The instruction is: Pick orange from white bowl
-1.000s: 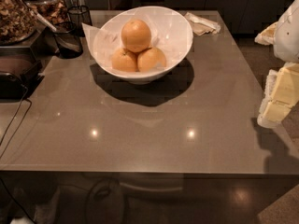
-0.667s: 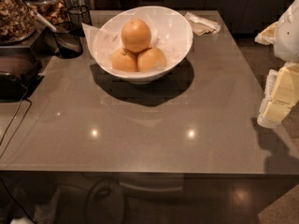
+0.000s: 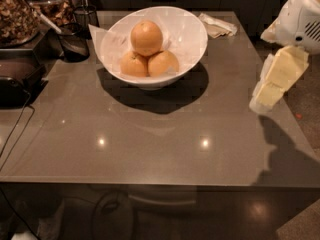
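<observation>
The orange (image 3: pixel 146 37) rests on top of two paler oranges (image 3: pixel 134 64) inside the white bowl (image 3: pixel 187 31), at the far middle of the table (image 3: pixel 150 144). It is well apart from the gripper (image 3: pixel 277 81), which hangs over the table's right edge. The gripper is open.

My claw (image 3: pixel 278 81) at frame right has bare desk (image 3: pixel 150 151) between it and the white bowl (image 3: pixel 191 30); I see the orange (image 3: pixel 146 37) uncovered on top; a dark cup (image 3: pixel 74 43) crowds the bowl's left.
</observation>
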You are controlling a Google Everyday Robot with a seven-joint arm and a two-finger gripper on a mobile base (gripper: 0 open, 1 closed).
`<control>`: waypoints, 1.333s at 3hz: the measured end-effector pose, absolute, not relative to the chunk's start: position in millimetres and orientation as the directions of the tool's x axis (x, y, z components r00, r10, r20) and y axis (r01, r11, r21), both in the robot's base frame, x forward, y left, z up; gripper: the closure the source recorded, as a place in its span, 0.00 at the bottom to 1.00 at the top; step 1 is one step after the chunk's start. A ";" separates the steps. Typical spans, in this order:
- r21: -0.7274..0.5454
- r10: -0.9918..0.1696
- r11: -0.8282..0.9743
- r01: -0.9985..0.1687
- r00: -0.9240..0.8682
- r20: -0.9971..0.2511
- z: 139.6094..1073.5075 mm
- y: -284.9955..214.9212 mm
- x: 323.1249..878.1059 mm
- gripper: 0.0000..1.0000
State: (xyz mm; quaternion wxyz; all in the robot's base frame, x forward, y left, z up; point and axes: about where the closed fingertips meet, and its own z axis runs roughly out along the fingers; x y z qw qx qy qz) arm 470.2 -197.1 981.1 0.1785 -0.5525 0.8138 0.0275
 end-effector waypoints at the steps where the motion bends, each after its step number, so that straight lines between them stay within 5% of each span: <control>1: -0.081 -0.854 0.446 -0.891 -0.397 -0.337 982.4 -184.2 500.0 0.00; 4: -0.071 -0.832 0.422 -0.904 -0.355 -0.427 993.5 -139.0 546.4 0.00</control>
